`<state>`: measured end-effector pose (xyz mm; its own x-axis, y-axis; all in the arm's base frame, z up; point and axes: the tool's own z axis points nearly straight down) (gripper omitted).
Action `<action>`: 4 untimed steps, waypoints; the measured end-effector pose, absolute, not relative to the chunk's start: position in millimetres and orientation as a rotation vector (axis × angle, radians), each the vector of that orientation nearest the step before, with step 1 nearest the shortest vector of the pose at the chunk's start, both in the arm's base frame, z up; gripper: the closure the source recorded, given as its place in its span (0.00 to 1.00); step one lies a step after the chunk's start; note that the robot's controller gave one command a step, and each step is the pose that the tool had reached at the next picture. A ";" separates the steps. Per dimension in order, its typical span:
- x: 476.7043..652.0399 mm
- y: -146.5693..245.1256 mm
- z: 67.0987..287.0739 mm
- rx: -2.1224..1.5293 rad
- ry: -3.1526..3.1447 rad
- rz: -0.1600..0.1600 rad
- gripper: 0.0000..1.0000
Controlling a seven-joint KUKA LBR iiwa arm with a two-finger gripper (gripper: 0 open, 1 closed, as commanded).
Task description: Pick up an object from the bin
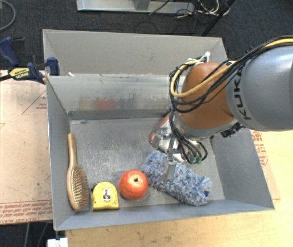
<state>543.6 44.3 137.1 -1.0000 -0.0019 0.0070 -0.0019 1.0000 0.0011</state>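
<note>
My gripper (168, 170) reaches down under the orange wrist cover, and its metal fingers press into the top of a blue-grey fluffy cloth (180, 183) lying at the bin's front right of centre. The cloth's pile hides the fingertips. A red apple (133, 184) sits just left of the cloth, near the front wall.
A yellow tape measure (105, 196) lies left of the apple. A wooden hairbrush (75, 176) rests along the left wall, bristle head towards the front. The arm and its cables hang over the bin's right half.
</note>
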 end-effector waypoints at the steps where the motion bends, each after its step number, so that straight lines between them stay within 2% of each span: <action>1: 545.3 44.2 141.5 0.002 -3.142 -0.002 0.00; 2: 519.5 29.4 70.2 0.172 -3.131 -0.005 1.00; 3: 519.5 29.4 70.2 0.172 -3.131 -0.005 1.00; 4: 518.8 26.7 100.9 0.170 -3.121 -0.005 1.00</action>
<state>518.8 26.7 100.9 -0.9940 -0.1085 0.0162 -0.1085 0.9941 0.0041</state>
